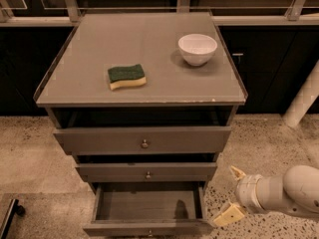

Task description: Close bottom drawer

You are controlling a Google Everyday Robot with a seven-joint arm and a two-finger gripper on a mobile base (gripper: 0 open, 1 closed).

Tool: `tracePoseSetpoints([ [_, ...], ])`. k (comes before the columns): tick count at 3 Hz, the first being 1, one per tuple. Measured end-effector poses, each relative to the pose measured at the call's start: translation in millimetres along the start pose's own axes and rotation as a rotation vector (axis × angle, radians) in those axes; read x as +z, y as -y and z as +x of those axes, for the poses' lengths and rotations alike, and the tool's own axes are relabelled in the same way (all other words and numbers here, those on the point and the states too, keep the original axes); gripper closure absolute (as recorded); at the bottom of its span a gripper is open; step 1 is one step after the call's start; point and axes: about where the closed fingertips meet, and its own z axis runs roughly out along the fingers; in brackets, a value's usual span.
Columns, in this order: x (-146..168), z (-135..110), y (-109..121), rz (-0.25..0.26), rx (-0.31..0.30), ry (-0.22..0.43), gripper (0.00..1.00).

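Grey-brown wood: bottom drawer [144, 206] juts open from cabinet [149, 49] base. Gripper [233, 193], fingers spread, grasping nothing, hovers at cabinet's lower right. Risk: push landing off-centre may skew and jam bottom drawer.

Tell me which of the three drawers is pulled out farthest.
The bottom drawer: its inside shows, while the middle drawer and top drawer stick out only slightly. The open pincer hovers right of it.
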Motion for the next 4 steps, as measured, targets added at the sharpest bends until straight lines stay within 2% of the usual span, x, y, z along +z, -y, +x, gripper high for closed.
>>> tracePoseSetpoints([
  [1, 0, 0, -6, -0.013, -0.007, 0.006, 0.00],
  [2, 25, 31, -14, -0.018, 0.057, 0.044, 0.00],
  [3, 79, 73, -24, -0.038, 0.161, 0.096, 0.00],
  [4, 104, 86, -44, -0.092, 0.205, 0.111, 0.18],
])
